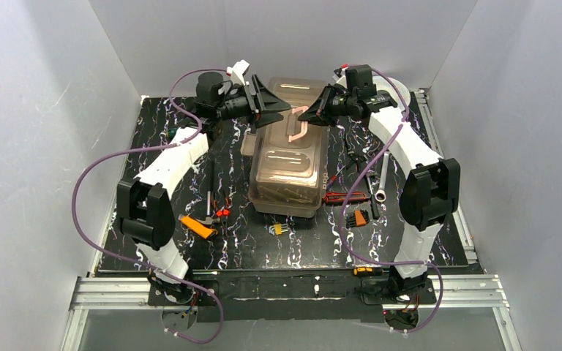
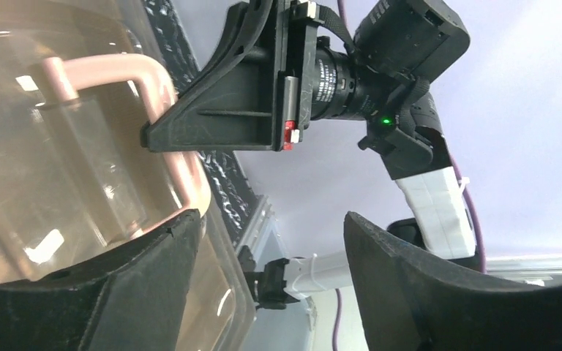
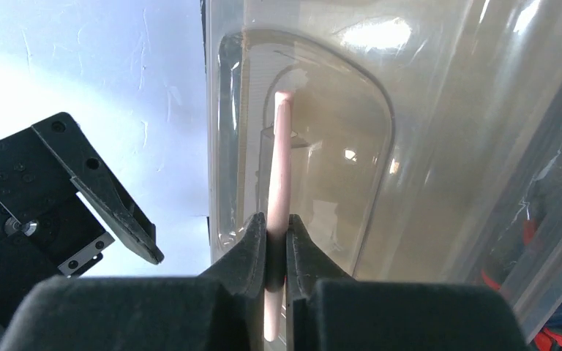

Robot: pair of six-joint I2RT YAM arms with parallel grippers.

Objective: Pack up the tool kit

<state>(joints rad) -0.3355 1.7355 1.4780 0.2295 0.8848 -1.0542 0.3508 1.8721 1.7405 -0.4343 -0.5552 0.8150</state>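
Observation:
The taupe toolbox (image 1: 287, 164) stands mid-table with its smoky lid (image 3: 424, 146) down. Its pale handle (image 1: 298, 126) is raised off the lid. My right gripper (image 1: 315, 111) comes in from the right and is shut on the handle; the wrist view shows both pads pinching the thin bar (image 3: 282, 161) just above the right gripper (image 3: 276, 223). My left gripper (image 1: 278, 110) hangs open just left of the handle. Both of its fingers (image 2: 154, 263) are in free air.
Loose tools lie around the box: an orange-handled tool (image 1: 196, 226) and a small red piece (image 1: 223, 213) on the left, a yellow piece (image 1: 277, 229) in front, and red pliers (image 1: 334, 197), an orange tool (image 1: 358, 217) and a silver wrench (image 1: 383, 179) on the right.

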